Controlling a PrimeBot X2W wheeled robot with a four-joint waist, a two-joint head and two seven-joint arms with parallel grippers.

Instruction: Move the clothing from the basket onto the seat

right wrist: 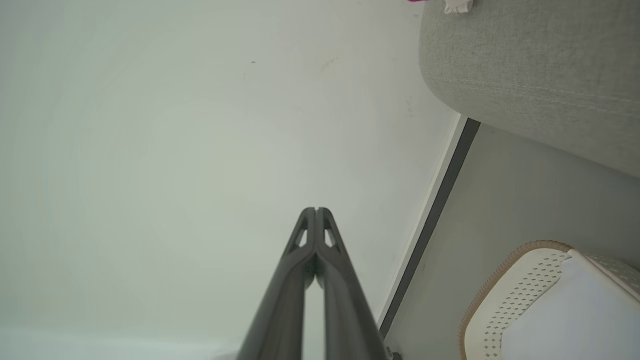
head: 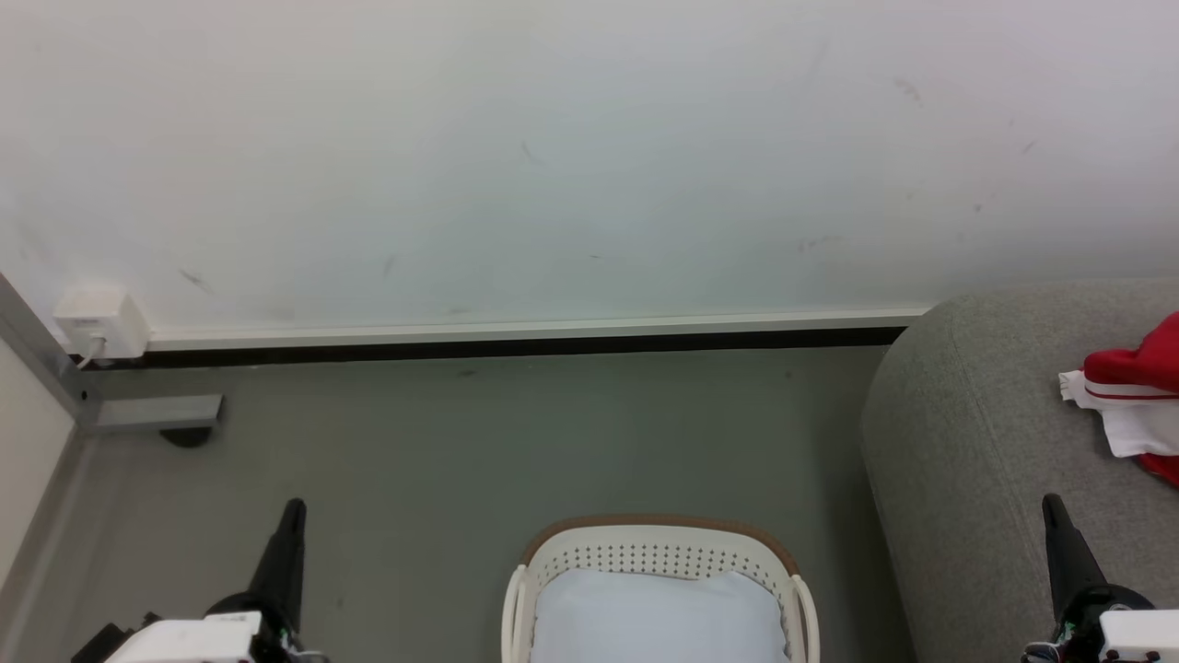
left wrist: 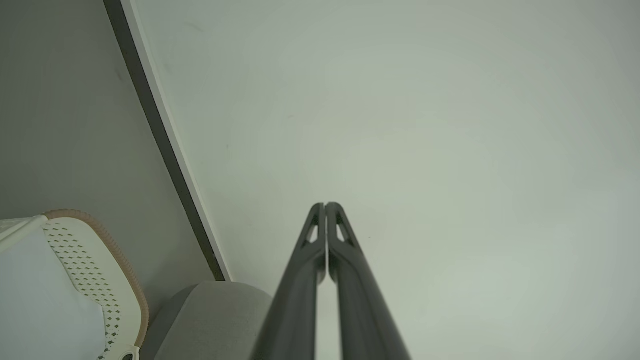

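The red and white clothing point(head: 1135, 396) lies on the grey seat point(head: 976, 442) at the far right edge of the head view; a scrap of it point(right wrist: 457, 5) peeks in at the top of the right wrist view. The cream basket point(head: 659, 552) with its brown rim stands on the floor at the bottom centre, holding just a plain white liner point(head: 659, 617). My left gripper point(head: 293, 509) points up at the lower left, shut and empty, left of the basket. My right gripper point(head: 1052, 505) is shut and empty at the lower right, in front of the seat. In the wrist views both finger pairs point(left wrist: 325, 206) point(right wrist: 316, 210) touch at the tips.
A white wall point(head: 589, 157) with a dark baseboard point(head: 516, 348) runs behind the grey floor point(head: 516, 442). A white socket box point(head: 99, 322) sits low on the wall at left, beside a grey metal frame foot point(head: 152, 412).
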